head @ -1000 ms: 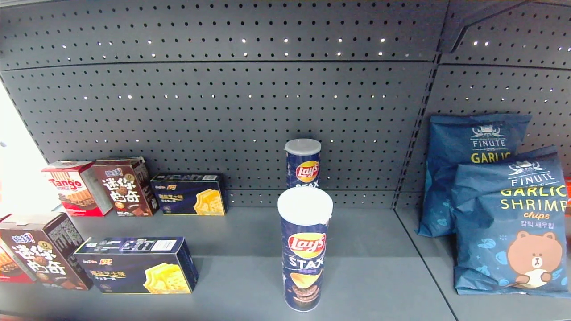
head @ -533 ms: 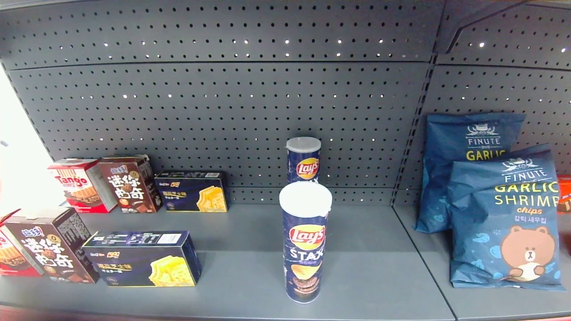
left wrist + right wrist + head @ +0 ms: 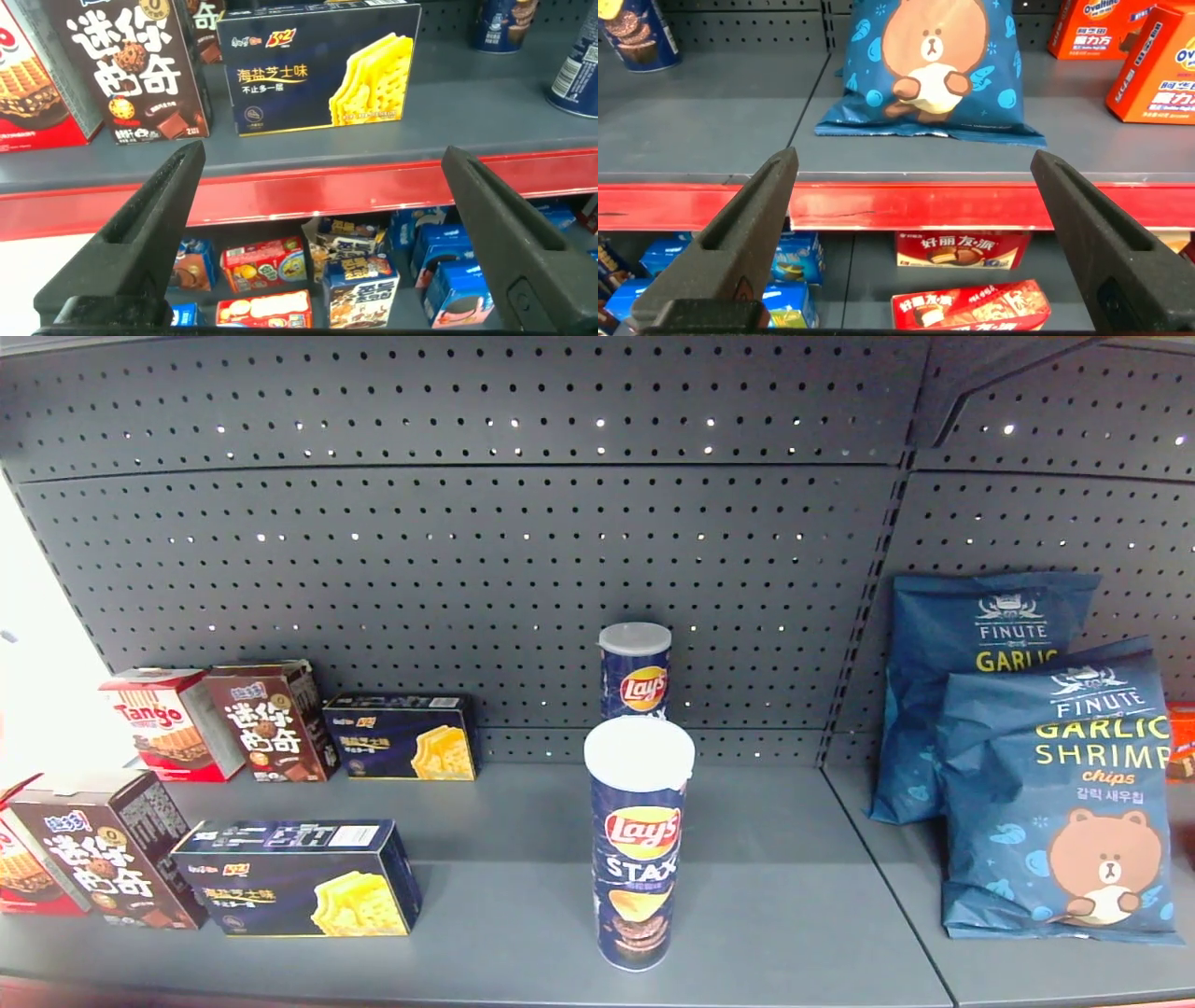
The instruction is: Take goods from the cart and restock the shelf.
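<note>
Since a second ago the whole head view has shifted a little, so the camera moved. The goods keep their places relative to one another, and nothing has changed over the last half second.

The grey shelf runs the full width, with a perforated back panel behind it. Two blue chip bags stand at the right. The near bag leans against and partly covers the far bag, and an orange box shows just right of them.

The left hand hangs in front of the shelf's red front edge. Its fingers are spread wide with nothing between them, and they face the near navy cracker box. The right hand is spread wide too and holds nothing. It sits before the same red edge, facing the near chip bag.

Two chip tubes stand upright in the middle. The near tube is close to the front edge, and the far tube stands straight behind it by the back panel.

At the left the boxes stand in two rows. A second navy cracker box sits far back. Left of it are a brown cookie box and a red wafer box. In the near row another brown cookie box stands just left of the near navy box, with a red box at the view's edge.

Small packs fill the lower shelf.
</note>
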`<state>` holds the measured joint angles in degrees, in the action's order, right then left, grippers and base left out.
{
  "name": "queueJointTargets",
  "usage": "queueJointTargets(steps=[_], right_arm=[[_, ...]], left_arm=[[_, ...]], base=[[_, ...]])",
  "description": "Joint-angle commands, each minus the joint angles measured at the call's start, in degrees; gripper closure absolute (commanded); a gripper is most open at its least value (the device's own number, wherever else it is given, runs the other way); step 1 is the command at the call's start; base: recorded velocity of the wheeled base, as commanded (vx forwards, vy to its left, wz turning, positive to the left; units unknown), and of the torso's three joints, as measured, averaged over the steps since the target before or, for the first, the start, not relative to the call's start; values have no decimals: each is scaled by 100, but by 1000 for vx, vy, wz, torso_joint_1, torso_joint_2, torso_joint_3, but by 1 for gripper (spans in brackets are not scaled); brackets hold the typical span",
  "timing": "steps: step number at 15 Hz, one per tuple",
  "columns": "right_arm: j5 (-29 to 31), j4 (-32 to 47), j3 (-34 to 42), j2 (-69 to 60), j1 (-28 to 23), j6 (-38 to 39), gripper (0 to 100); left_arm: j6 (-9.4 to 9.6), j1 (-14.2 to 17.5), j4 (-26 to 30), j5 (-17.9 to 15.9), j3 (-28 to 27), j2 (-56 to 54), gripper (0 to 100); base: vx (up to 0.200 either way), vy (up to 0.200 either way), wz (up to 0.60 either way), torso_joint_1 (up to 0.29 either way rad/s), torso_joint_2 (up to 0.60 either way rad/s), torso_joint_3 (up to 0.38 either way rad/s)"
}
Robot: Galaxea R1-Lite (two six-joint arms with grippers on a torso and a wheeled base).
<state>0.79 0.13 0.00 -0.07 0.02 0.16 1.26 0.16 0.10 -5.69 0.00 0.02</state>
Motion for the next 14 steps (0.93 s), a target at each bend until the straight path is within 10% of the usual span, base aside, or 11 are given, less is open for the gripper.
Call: queueJointTargets(steps=[1,14], right_arm=[[0,4,0,7,6,2,0],[0,4,0,7,6,2,0]], left_arm=[[6,2,-1,-2,0,-2,0],[6,2,-1,-2,0,-2,0]], base=[[0,0,0,0,0,0],[0,62,0,0,0,1]])
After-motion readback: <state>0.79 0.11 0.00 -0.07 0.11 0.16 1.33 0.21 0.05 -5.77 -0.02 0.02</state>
